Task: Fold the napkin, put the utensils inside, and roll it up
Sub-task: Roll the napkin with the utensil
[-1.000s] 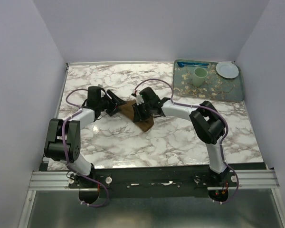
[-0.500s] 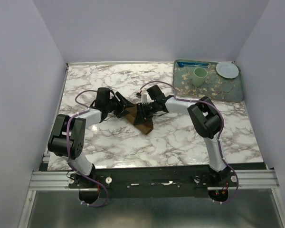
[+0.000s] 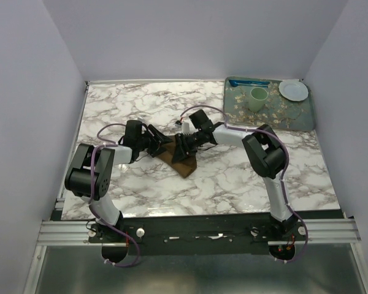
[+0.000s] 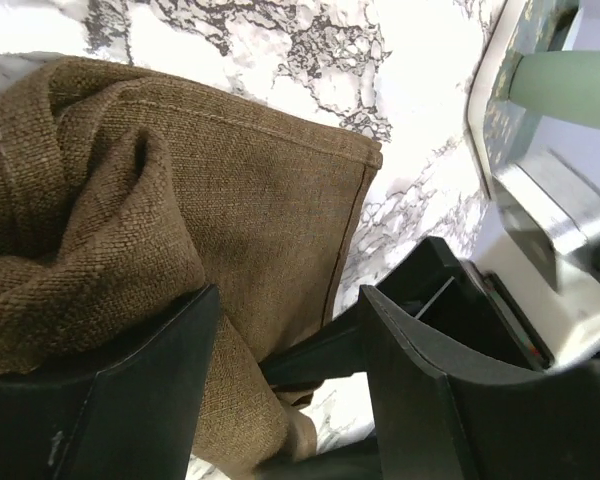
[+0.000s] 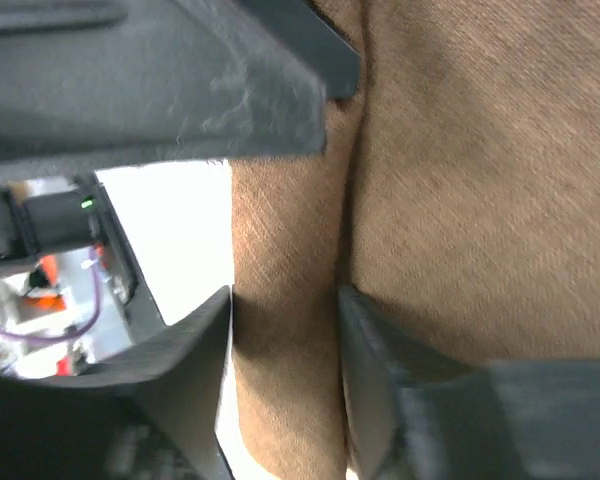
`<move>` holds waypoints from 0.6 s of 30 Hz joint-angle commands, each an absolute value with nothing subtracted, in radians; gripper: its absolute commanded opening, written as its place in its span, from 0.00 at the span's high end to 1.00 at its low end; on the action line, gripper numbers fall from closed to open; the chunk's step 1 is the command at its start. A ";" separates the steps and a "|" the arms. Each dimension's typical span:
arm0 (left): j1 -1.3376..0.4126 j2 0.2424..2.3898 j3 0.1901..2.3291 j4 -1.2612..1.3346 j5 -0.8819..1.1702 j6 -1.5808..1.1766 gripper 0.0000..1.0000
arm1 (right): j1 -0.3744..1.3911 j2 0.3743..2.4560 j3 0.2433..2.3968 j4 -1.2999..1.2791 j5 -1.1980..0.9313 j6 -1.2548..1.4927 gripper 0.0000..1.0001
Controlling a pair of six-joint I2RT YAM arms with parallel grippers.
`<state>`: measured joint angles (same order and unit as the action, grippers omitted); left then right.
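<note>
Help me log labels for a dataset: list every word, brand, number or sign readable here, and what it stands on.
None: no readable text in any view. The brown napkin, marble table, floral tray, green cup and white plate carry no lettering; the tray shows only a blossom pattern.

- We see the napkin [image 3: 176, 157] on the middle of the worktop [image 3: 233, 179].
- A tray [image 3: 289, 116] sits at the far right corner.
- On it, a cup [image 3: 258, 98] stands left of a plate [image 3: 293, 90].
</note>
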<state>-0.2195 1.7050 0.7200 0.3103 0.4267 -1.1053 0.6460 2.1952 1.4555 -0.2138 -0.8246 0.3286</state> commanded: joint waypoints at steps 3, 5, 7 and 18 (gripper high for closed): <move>-0.216 1.769 0.676 0.278 0.362 -1.092 0.32 | 0.730 2.004 1.477 -0.429 -0.341 0.183 0.26; -0.216 1.770 0.683 0.273 0.365 -1.088 0.32 | 0.774 1.942 1.467 -0.436 -0.147 0.149 0.23; -0.215 1.767 0.693 0.259 0.367 -1.088 0.32 | 0.860 1.916 1.454 -0.422 -0.007 0.121 0.19; -0.201 1.747 0.704 0.230 0.390 -1.100 0.32 | 1.081 2.092 1.537 -0.396 0.462 0.054 0.14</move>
